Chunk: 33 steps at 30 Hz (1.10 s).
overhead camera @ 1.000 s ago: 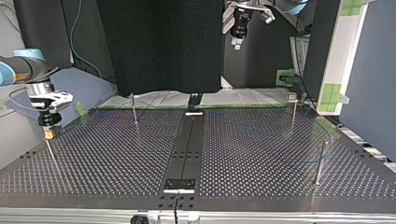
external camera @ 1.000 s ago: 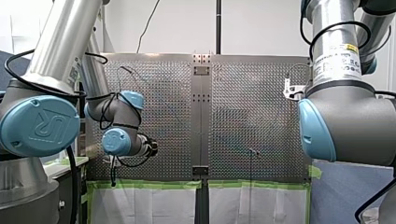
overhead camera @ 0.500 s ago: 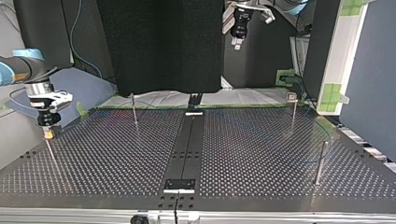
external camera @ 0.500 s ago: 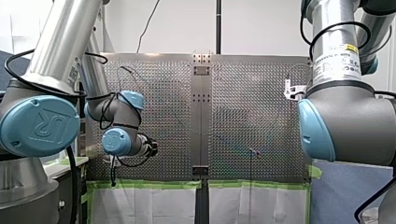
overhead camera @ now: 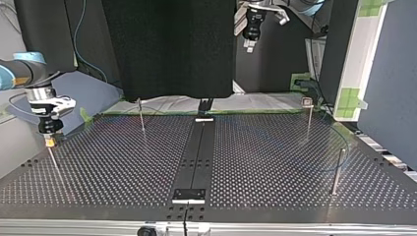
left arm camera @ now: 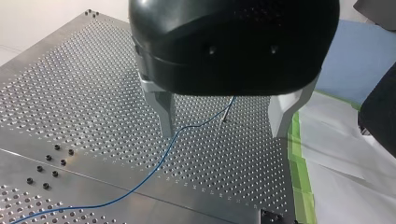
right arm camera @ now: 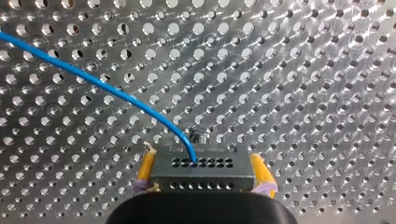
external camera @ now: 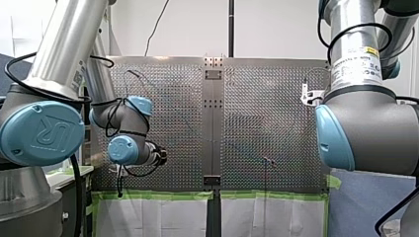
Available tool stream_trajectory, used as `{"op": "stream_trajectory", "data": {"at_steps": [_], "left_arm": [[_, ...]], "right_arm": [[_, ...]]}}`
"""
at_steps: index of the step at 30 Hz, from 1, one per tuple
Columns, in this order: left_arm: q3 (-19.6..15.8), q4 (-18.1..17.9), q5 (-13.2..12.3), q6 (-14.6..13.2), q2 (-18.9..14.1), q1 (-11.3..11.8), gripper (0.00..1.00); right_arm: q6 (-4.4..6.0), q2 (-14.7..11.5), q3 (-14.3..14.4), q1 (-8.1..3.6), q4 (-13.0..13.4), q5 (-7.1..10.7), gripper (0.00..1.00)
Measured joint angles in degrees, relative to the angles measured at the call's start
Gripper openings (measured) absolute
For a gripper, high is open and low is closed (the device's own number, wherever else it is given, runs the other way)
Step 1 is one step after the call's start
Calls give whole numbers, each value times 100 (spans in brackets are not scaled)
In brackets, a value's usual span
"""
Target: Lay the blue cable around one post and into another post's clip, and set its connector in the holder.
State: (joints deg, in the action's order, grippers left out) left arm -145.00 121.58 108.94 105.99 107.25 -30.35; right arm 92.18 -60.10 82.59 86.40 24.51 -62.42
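Observation:
My right gripper (right arm camera: 202, 158) is shut on the connector (right arm camera: 201, 172), a small metal block with rows of holes, held between the yellow pads (right arm camera: 145, 169). The blue cable (right arm camera: 98, 84) leaves the block's top and curves away over the perforated plate. In the top view my right gripper (overhead camera: 49, 141) hangs at the left, just above a thin post (overhead camera: 54, 162). My left gripper (left arm camera: 223, 133) is open, high over the plate, with the blue cable (left arm camera: 154, 168) lying below it near a post (left arm camera: 226, 109). In the top view my left gripper (overhead camera: 250, 45) sits at the far back.
More posts stand on the plate in the top view: one at the back left (overhead camera: 141, 117), one with a clip on top at the back right (overhead camera: 308, 114), one at the near right (overhead camera: 337, 172). A black rail (overhead camera: 196, 152) runs down the middle.
My right gripper with the connector has crept very slightly toward the top view's left. My left arm has not moved.

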Motion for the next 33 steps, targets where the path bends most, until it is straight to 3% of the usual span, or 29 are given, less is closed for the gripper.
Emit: {"op": "stream_trajectory", "data": {"at_steps": [33], "left_arm": [[0, -12, -1, 0, 0, 15, 100]], "right_arm": [[146, 56, 1, -14, 187, -62, 0]]}}
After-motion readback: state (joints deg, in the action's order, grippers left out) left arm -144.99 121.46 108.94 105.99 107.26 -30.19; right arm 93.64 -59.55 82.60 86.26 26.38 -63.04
